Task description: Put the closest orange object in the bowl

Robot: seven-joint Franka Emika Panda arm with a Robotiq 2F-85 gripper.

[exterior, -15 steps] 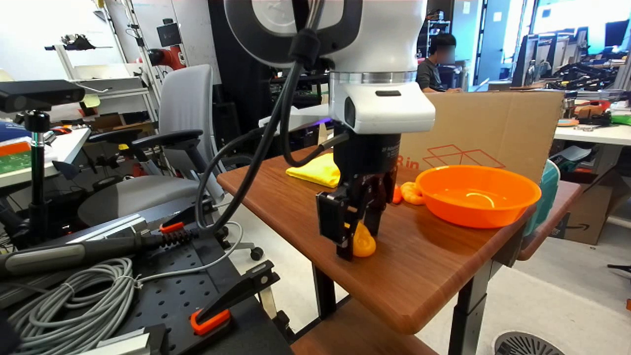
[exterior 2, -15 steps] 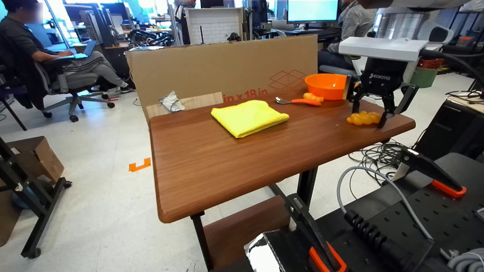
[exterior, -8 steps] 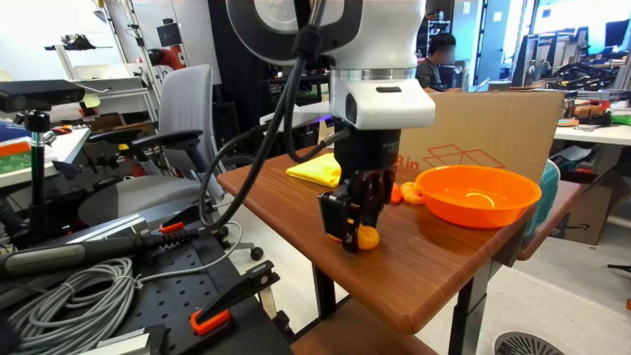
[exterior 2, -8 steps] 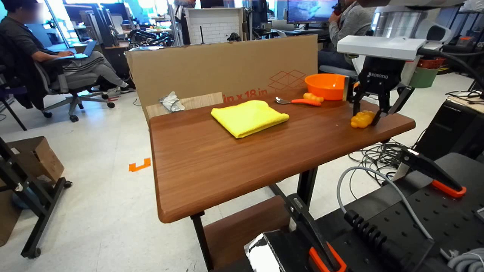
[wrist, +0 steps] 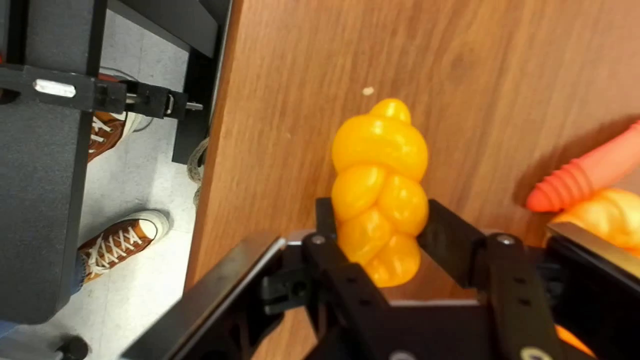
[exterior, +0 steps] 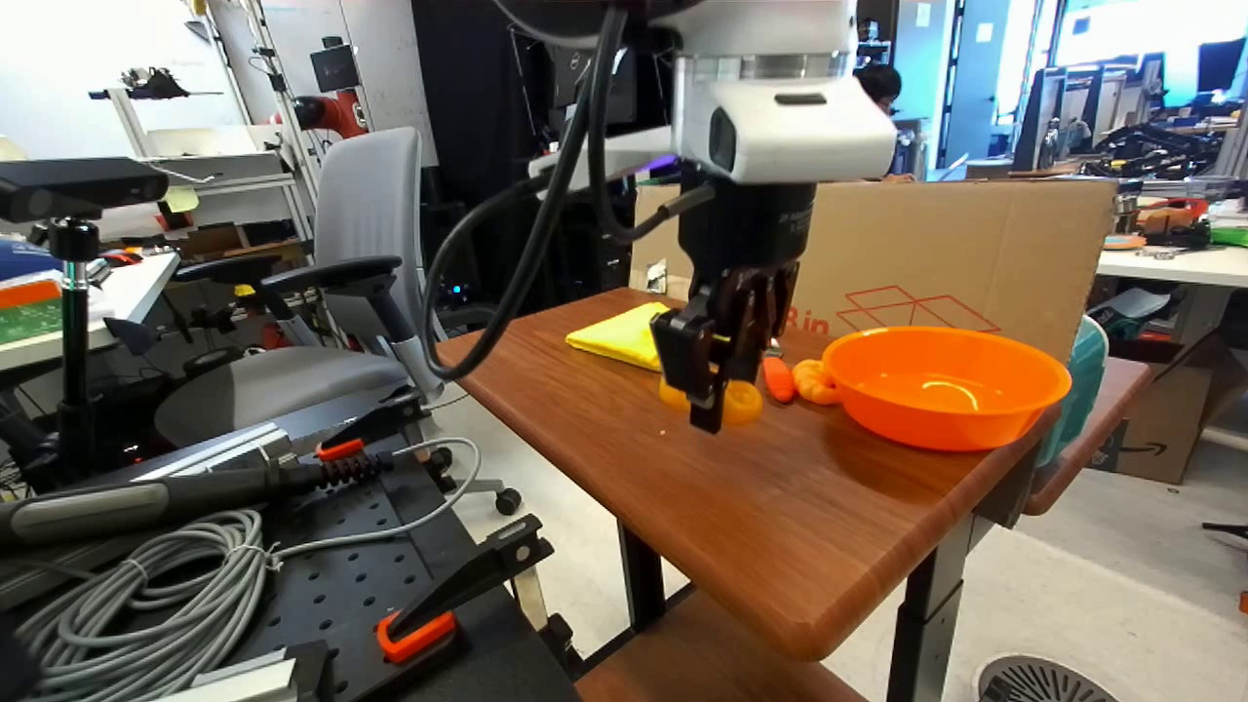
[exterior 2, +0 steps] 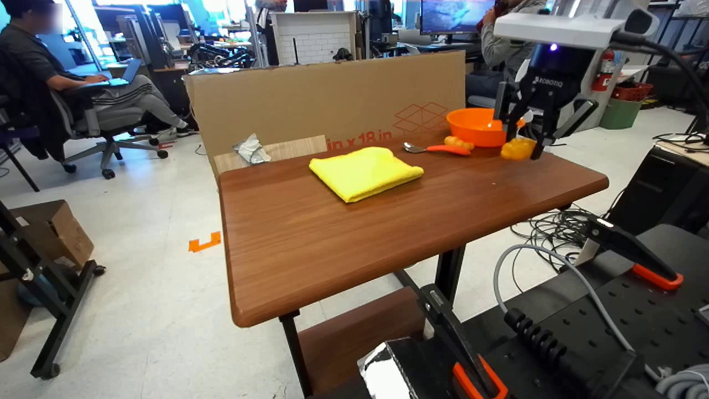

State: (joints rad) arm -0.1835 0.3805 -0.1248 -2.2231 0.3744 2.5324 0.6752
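- Wrist view: the hand (wrist: 377, 220) is clamped from both sides on the knobbly orange piece (wrist: 380, 145), around its lower half in this view; the end with the small stub sticks out beyond the grip.
- In both exterior views the held piece hangs above the tabletop (exterior 2: 310, 238), outside the orange bowl (exterior: 936, 427).
- The bowl stands upright on the tabletop, near the standing cardboard sheet (exterior: 955, 253).
- A second orange piece (exterior: 815, 381) lies just beside the bowl; whether the two touch, I cannot tell.
- A spoon (exterior 2: 450, 149) lies near that second piece, its orange handle towards it and its metal end pointing away from the bowl.
- A folded yellow cloth (exterior 2: 365, 173) lies flat on the tabletop, well apart from the bowl.
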